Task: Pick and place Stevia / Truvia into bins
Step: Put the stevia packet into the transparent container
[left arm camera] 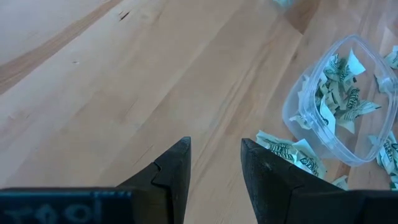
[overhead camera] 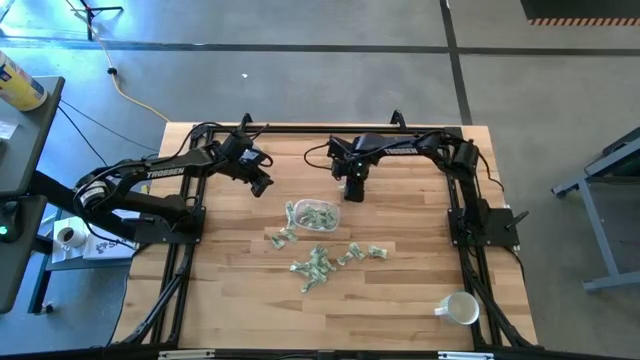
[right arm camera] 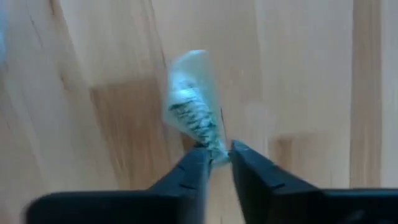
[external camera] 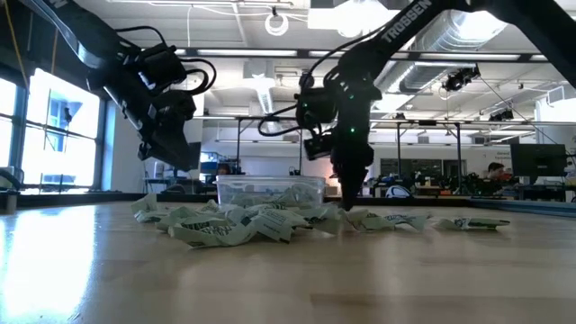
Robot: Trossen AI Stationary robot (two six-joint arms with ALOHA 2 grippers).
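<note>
The clear bin [overhead camera: 318,214] stands mid-table with several green-and-white Stevia packets inside it; more packets [overhead camera: 322,262] lie loose on the wood on its near side. My right gripper [overhead camera: 354,196] points down just beyond the bin's far right corner, shut on one packet [right arm camera: 191,102]. My left gripper [overhead camera: 262,184] hangs open above bare wood off the bin's far left side, with nothing between its fingers [left arm camera: 177,168]. In the left wrist view the bin [left arm camera: 341,134] and spilled packets [left arm camera: 289,151] show beside that gripper. My right gripper pinches one end of the packet [right arm camera: 214,148] between its two fingertips [right arm camera: 198,163], coming from above and pointing down. The rest of the packet sticks out past the fingertips toward the table. Whether its free end touches the wood I cannot tell.
A white mug [overhead camera: 459,308] lies at the table's near right corner. Black frame rails [overhead camera: 470,230] run along the left and right sides. Bare wood stretches across the far side and the near left of the table.
</note>
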